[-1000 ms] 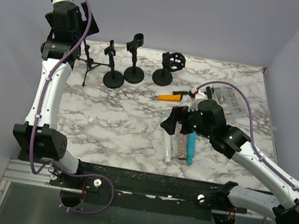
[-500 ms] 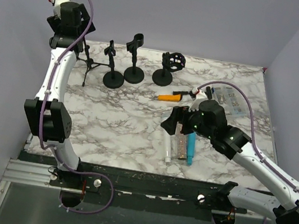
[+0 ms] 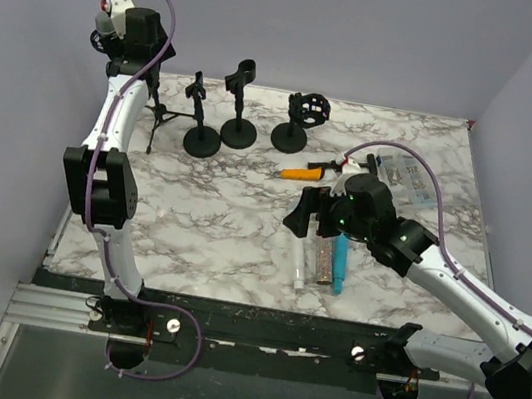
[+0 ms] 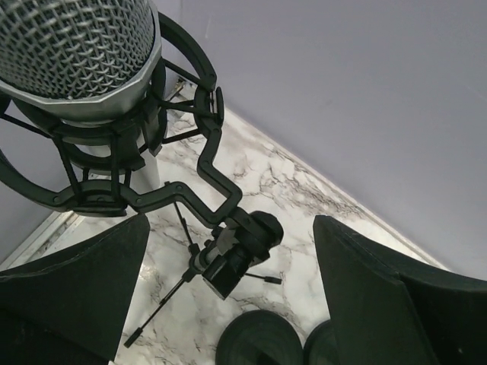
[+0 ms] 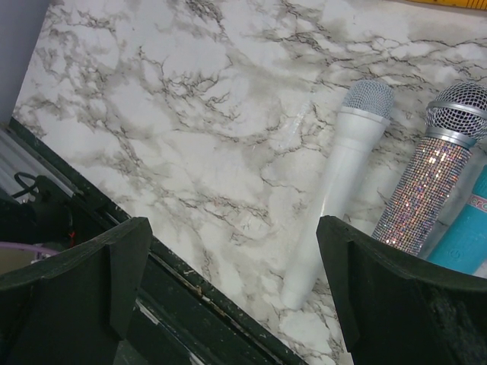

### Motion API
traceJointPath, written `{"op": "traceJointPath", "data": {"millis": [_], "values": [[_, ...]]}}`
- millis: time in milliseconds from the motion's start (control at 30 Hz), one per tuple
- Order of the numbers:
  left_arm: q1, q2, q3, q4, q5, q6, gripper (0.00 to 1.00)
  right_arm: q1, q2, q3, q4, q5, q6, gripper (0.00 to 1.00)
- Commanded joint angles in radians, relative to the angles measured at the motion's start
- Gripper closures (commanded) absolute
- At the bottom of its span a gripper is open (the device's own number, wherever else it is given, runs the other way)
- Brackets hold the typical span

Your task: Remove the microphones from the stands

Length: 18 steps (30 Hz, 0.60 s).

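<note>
The microphone [image 4: 76,53] sits in its black shock mount [image 4: 190,137] on the tripod stand [image 3: 157,120] at the far left corner of the surface [image 3: 222,223]. Your left hand [image 4: 230,251] hovers close by, fingers spread wide, holding nothing. Your right hand [image 5: 228,251], likewise spread and empty, hangs above a white microphone [image 5: 335,190].

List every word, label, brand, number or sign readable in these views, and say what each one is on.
No text can be read in any view.
clear packet: dark print shows in the top view, too small to read.
teal microphone: a strip of what may be a label at the edge of the right wrist view, cut off and unreadable.
</note>
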Motion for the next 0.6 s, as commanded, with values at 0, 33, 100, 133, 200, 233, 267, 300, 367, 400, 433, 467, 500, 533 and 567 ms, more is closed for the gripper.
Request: {"op": "traceJointPath", "data": {"millis": [0,33,100,133,200,233,267,300,367,400,433,467,500,533,567], "values": [[0.006,0.040,0.030,0.052,-0.089,-0.003,0.12,-0.006,0.027,0.056,-0.049,0.033,0.005,0.00],[0.006,0.048,0.030,0.057,-0.102,0.001,0.14,-0.006,0.027,0.059,-0.053,0.038,0.004,0.00],[0.007,0.054,0.023,0.076,-0.122,0.018,0.18,-0.006,0.019,0.056,-0.051,0.043,0.010,0.00],[0.006,0.054,0.017,0.087,-0.127,0.027,0.24,-0.006,0.014,0.053,-0.048,0.043,0.010,0.00],[0.006,0.053,0.005,0.097,-0.148,0.033,0.33,-0.007,0.010,0.050,-0.046,0.043,0.012,0.00],[0.007,0.053,0.004,0.097,-0.163,0.037,0.35,-0.007,0.009,0.049,-0.046,0.043,0.012,0.00],[0.006,0.053,0.002,0.094,-0.174,0.040,0.39,-0.006,0.009,0.050,-0.048,0.043,0.012,0.00],[0.006,0.052,0.001,0.089,-0.179,0.042,0.44,-0.006,0.008,0.051,-0.048,0.042,0.012,0.00],[0.006,0.046,0.001,0.076,-0.185,0.044,0.53,-0.007,0.004,0.054,-0.048,0.044,0.013,0.00],[0.007,0.039,-0.003,0.069,-0.193,0.045,0.58,-0.007,0.002,0.054,-0.047,0.042,0.012,0.00],[0.005,0.031,-0.011,0.066,-0.198,0.047,0.61,-0.007,-0.001,0.054,-0.045,0.043,0.012,0.00],[0.005,0.018,-0.025,0.066,-0.210,0.052,0.64,-0.006,-0.004,0.053,-0.042,0.042,0.012,0.00],[0.005,0.006,-0.038,0.069,-0.221,0.058,0.70,-0.007,-0.007,0.049,-0.039,0.044,0.012,0.00],[0.005,-0.010,-0.055,0.072,-0.231,0.068,0.75,-0.006,-0.011,0.047,-0.037,0.043,0.012,0.00],[0.005,-0.026,-0.070,0.078,-0.241,0.079,0.79,-0.006,-0.015,0.044,-0.035,0.042,0.010,0.00]]}}
